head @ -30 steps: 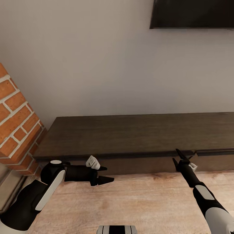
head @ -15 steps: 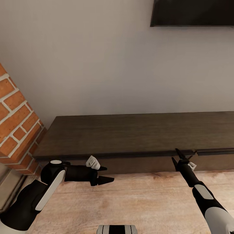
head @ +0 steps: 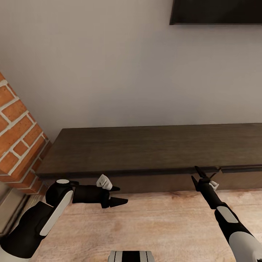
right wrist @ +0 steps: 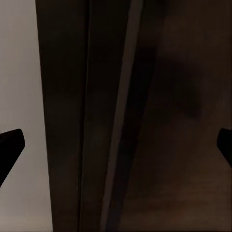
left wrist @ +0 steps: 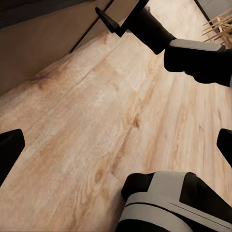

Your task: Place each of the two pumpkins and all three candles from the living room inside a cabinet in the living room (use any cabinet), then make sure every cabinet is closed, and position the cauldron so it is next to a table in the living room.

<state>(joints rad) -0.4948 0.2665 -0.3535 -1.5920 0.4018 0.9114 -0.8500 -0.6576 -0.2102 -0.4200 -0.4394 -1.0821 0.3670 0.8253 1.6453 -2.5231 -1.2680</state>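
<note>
The cabinet (head: 145,149), long, low and dark brown, runs along the wall with its flat fronts facing me. My right gripper (head: 194,173) is open, its fingertips just in front of the cabinet's upper front edge, beside a seam between two fronts. The right wrist view has the dark cabinet front (right wrist: 159,116) very close between the spread fingertips (right wrist: 10,145). My left gripper (head: 122,194) hangs open and empty over the wood floor (head: 163,218), short of the cabinet. The pumpkins, candles, cauldron and table are out of view.
A red brick column (head: 18,142) stands at the cabinet's left end. A dark screen (head: 218,11) hangs on the pale wall above. In the left wrist view my right arm (left wrist: 193,53) crosses over the floor (left wrist: 96,121) and pale wooden legs (left wrist: 220,24) show far off.
The whole picture has shifted a little, so the camera moved. My right gripper has edged slightly left along the cabinet's front edge. The left arm has kept its pose.
</note>
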